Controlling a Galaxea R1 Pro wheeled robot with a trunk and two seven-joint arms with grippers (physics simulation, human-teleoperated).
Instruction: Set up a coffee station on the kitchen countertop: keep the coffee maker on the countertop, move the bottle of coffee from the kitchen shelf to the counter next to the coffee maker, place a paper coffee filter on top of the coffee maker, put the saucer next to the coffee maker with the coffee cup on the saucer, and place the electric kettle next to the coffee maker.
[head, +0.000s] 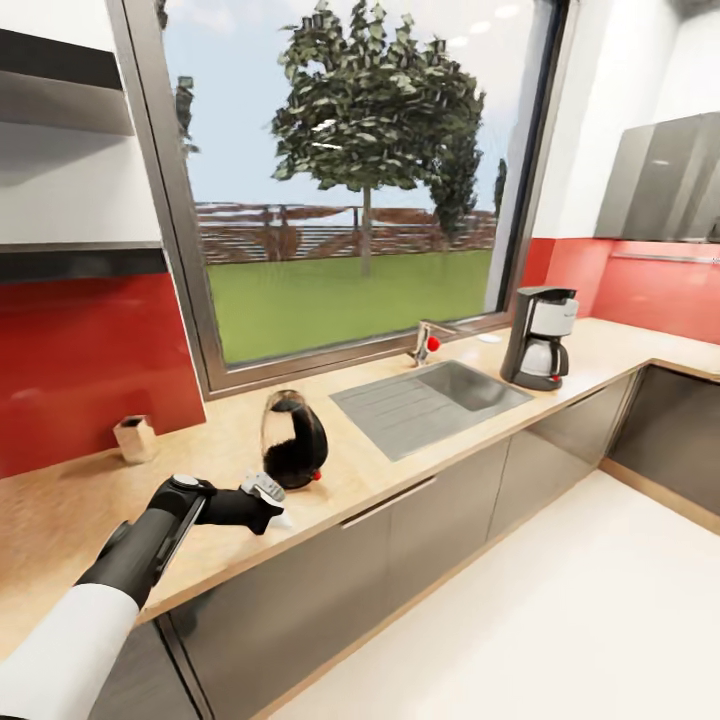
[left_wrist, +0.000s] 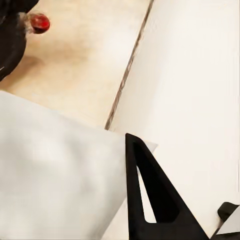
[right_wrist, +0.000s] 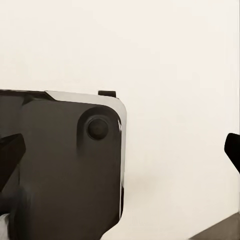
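Observation:
The black and silver coffee maker (head: 541, 338) stands on the wooden countertop (head: 220, 440) to the right of the sink. The black electric kettle (head: 294, 444), with a clear top and a red button, sits on the counter left of the sink; its dark edge (left_wrist: 7, 47) and button show in the left wrist view. Just in front of the kettle, near the counter's front edge, my left gripper (head: 272, 505) is shut on a white paper coffee filter (left_wrist: 55, 170), which hides one finger beside the black finger (left_wrist: 150, 200). My right gripper (right_wrist: 120, 150) is open over the floor.
A steel sink (head: 430, 398) with a faucet (head: 424, 344) lies under the big window. A small beige box (head: 135, 438) stands by the red backsplash at the left. A small white object (head: 488, 338) lies by the window sill. Light floor stretches to the right.

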